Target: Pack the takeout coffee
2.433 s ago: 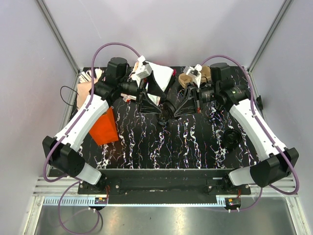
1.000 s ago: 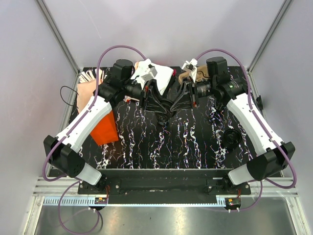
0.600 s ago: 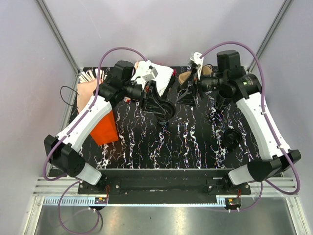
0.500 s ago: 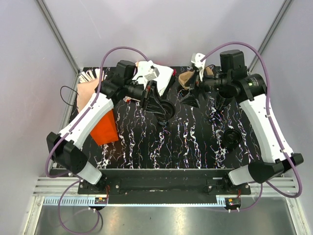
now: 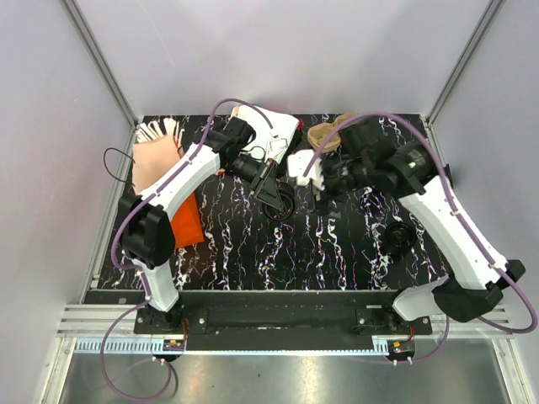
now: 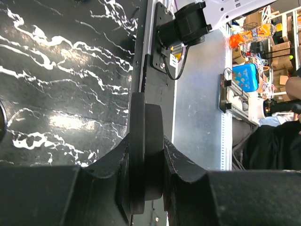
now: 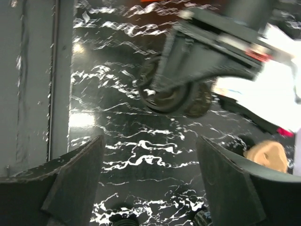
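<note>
Black marble table (image 5: 253, 252), and a thin round black lid was around the middle of it, a bit toward the far edge, clamped tight in the left gripper (image 5: 276, 199). Couldn't really tell if it touched the surface or hung above. The right gripper (image 7: 150, 141) was just beside it on the right-edge side, fingers spread wide, holding nothing. A brown cardboard tray (image 5: 324, 135) lay by the far edge.

Black table top (image 5: 337, 252): stone-look slab with white veins, glossy, threw back lamp glare. Black takeout coffee (image 6: 146, 160): smooth, faint sheen; paper or plastic, could not tell. The fingers (image 6: 106, 172) of the left gripper (image 6: 146, 141): matt black plastic. White arm shells (image 5: 181, 172): glossy plastic. Far-right cup tray (image 5: 324, 135): brown matt cardboard. Near-edge shelf (image 5: 278, 379): brushed metal.
</note>
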### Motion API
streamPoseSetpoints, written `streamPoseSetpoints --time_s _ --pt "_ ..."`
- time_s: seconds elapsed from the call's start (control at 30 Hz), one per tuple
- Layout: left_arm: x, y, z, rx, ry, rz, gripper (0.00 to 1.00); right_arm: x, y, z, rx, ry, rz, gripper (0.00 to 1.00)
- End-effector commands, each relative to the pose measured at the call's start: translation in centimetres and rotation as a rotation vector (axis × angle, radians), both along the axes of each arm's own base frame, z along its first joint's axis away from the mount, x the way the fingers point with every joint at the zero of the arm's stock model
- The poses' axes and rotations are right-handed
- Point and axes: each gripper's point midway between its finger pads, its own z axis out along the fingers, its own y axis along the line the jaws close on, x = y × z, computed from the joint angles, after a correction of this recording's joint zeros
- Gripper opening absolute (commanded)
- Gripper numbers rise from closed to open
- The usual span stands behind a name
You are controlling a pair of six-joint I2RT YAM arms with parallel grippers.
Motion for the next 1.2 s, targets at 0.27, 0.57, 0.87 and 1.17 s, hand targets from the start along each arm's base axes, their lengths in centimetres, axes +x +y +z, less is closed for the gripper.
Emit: streamPoseSetpoints --time_s 0.27,0.57,0.87,1.17 --pt "0.3 0.4 1.0 -0.020 -0.006 0.004 0.07 -1.7 5.5 -5.5 -0.168 -0.057 0.100 0.73" --pt "0.5 0.7 1.1 -0.046 0.030 0.010 0.08 -1.4 7.0 -8.1 -0.230 -0.147 0.051 0.68" --pt "0.1 0.8 1.5 -0.062 0.026 0.004 0.08 1.4 7.4 -8.8 -0.240 -0.258 -0.050 0.60" --pt "-0.2 0.9 1.8 -0.070 0.028 0.002 0.09 1.4 7.2 -10.4 -0.276 -0.265 -0.036 0.55"
